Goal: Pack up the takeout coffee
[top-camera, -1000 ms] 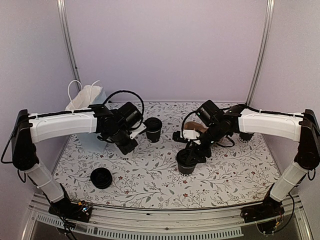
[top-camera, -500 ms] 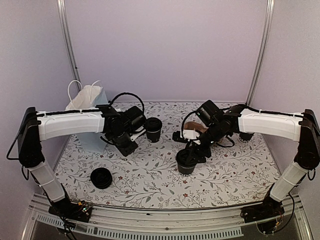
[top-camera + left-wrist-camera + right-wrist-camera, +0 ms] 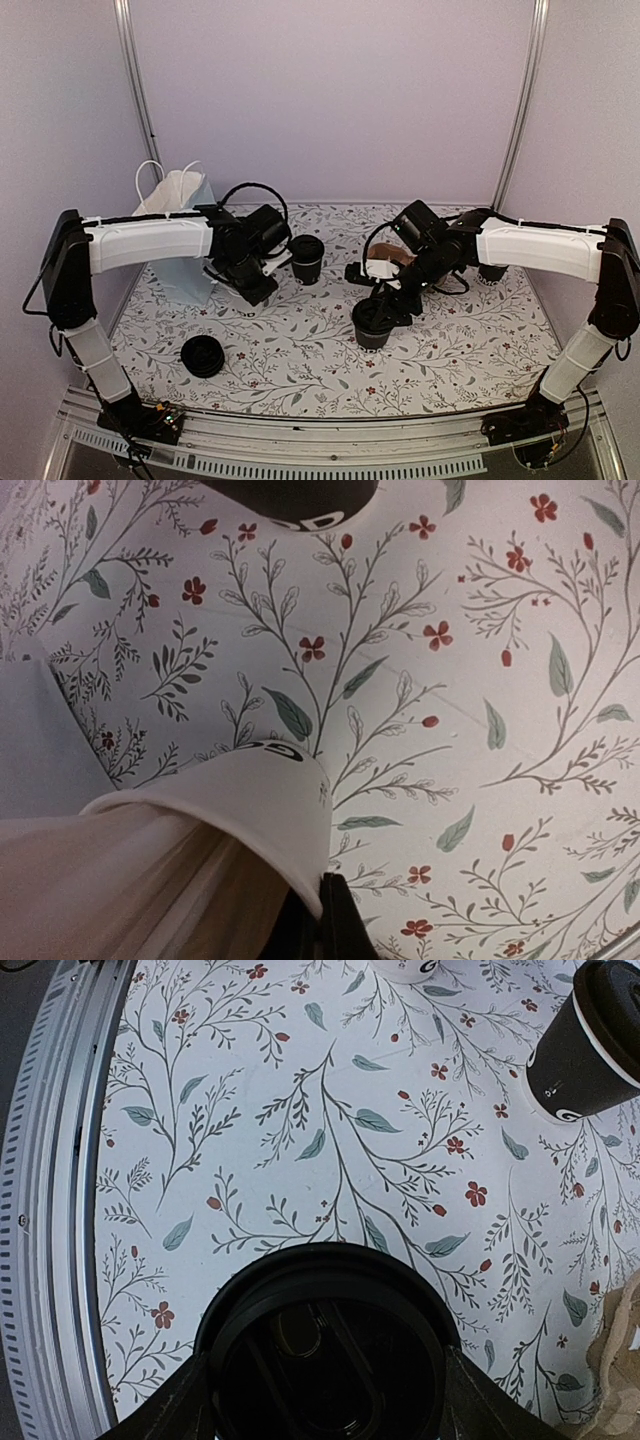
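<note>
Right gripper [image 3: 320, 1410] jaws are clamped on the takeout coffee [image 3: 325, 1340], right of the table's middle. Left gripper [image 3: 322, 930] jaws are pressed together. The table [image 3: 300, 370] has a floral print and the walls [image 3: 330, 100] are lilac. The overhead view shows the white bag [image 3: 175, 200] far left and the loose lids [image 3: 203, 355] near left. The coffee is black, with a ridged lid.

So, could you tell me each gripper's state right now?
Left gripper: jaws shut at the white paper cup's edge; grip unclear.
Right gripper: jaws closed on the small black lidded paper cup.
</note>
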Available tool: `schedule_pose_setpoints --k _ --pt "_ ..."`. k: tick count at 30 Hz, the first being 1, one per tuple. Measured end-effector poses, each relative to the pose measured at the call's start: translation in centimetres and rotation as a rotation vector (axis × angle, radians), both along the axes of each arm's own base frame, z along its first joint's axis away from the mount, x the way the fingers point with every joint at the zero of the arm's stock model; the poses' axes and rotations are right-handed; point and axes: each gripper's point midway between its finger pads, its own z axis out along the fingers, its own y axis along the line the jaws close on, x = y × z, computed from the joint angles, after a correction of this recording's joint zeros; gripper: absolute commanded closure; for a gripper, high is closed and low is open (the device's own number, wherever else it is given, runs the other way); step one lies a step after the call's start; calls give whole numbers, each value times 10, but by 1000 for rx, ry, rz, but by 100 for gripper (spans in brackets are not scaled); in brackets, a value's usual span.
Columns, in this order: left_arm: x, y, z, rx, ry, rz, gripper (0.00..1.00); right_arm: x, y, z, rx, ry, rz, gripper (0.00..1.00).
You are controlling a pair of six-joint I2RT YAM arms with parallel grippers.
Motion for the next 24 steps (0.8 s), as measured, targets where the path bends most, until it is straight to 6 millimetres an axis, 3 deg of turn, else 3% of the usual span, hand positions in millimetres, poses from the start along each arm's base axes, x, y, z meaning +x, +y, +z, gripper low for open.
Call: schedule_pose_setpoints --k 5,15,19,22,24 --pt "29 -4 6 -42 7 9 100 0 0 0 0 1 0 36" --pt "129 -19 42 -155 -94 37 100 2 -4 -1 2 0 -6 36" --pt "167 -23 39 -171 -114 45 100 2 -7 -1 5 -1 -13 36" --pt "183 -18 27 -165 -100 56 99 1 -9 -1 6 -3 -15 37" --pt "188 -17 19 -162 -89 56 94 1 -9 -1 7 -4 -16 37"
